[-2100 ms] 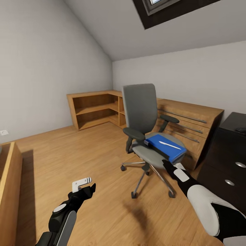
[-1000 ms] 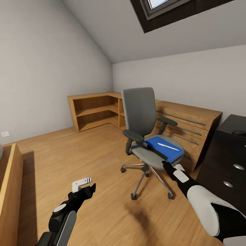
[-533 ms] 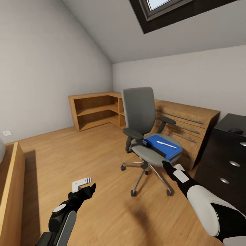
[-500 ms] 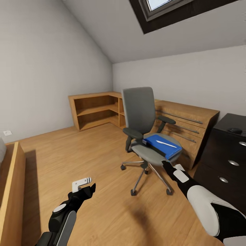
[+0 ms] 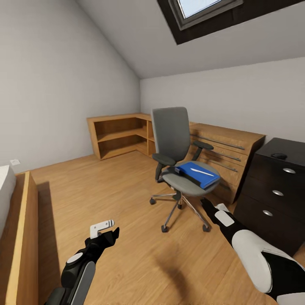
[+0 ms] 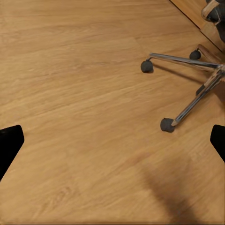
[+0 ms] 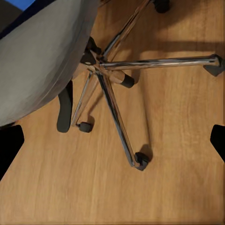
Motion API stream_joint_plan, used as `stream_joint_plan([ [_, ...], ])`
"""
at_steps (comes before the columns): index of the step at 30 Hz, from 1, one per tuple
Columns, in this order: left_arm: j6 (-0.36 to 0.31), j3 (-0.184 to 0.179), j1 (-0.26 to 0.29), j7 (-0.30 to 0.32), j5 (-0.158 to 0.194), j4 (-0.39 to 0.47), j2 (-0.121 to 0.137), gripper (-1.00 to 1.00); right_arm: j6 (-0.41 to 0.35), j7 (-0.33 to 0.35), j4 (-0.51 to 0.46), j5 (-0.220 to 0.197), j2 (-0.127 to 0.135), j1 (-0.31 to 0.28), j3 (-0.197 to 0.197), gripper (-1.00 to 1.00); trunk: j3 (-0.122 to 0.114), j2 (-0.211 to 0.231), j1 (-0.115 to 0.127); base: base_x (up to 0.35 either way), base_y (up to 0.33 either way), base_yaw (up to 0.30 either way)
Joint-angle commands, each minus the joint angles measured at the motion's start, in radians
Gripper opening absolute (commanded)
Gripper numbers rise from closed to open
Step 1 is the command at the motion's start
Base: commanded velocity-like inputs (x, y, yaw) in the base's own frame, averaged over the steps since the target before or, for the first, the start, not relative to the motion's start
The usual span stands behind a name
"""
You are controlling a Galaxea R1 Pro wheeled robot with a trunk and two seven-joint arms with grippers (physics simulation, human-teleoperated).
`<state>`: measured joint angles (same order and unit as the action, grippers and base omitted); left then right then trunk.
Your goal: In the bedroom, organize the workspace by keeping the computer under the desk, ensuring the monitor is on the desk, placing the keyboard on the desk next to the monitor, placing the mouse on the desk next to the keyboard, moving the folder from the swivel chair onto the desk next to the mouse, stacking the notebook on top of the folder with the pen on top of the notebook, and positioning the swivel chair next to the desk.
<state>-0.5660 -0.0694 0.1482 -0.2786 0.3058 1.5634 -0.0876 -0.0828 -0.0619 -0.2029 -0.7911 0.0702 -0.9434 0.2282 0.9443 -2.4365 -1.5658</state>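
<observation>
Folder on swivel chair seat (pen atop); no writing legible.

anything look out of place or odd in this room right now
Yes: a bright blue folder with a thin white pen on it lies on the grey swivel chair's seat, not on a desk. Nothing looks spilled or damaged.

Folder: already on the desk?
No, the folder lies on the swivel chair seat, with the pen on top.
</observation>
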Motion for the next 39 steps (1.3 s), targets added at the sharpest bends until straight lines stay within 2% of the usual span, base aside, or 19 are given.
stream_joint_plan([
  [1,-0.003,-0.003,0.001,-0.009,0.01,0.001,0.0,1.0,-0.005,-0.006,-0.003,-0.007,0.0,0.0,-0.001,1.0,0.001,0.0,0.0,-0.028,0.0,0.0],
  [3,-0.003,-0.004,0.001,-0.01,0.011,0.001,0.0,1.0,-0.004,-0.006,-0.003,-0.007,-0.001,0.0,-0.001,1.0,0.001,0.0,0.0,-0.02,0.0,0.0],
  [33,-0.003,-0.006,0.001,-0.011,0.01,0.004,0.0,1.0,0.004,-0.006,-0.021,-0.004,-0.013,0.022,-0.003,1.0,-0.093,0.21,0.115,-0.002,0.0,0.0],
  [39,-0.003,-0.006,0.001,-0.011,0.01,0.003,0.001,1.0,0.005,-0.007,-0.071,-0.003,-0.015,0.039,-0.002,1.0,-0.112,0.252,0.138,0.0,0.0,0.0],
])
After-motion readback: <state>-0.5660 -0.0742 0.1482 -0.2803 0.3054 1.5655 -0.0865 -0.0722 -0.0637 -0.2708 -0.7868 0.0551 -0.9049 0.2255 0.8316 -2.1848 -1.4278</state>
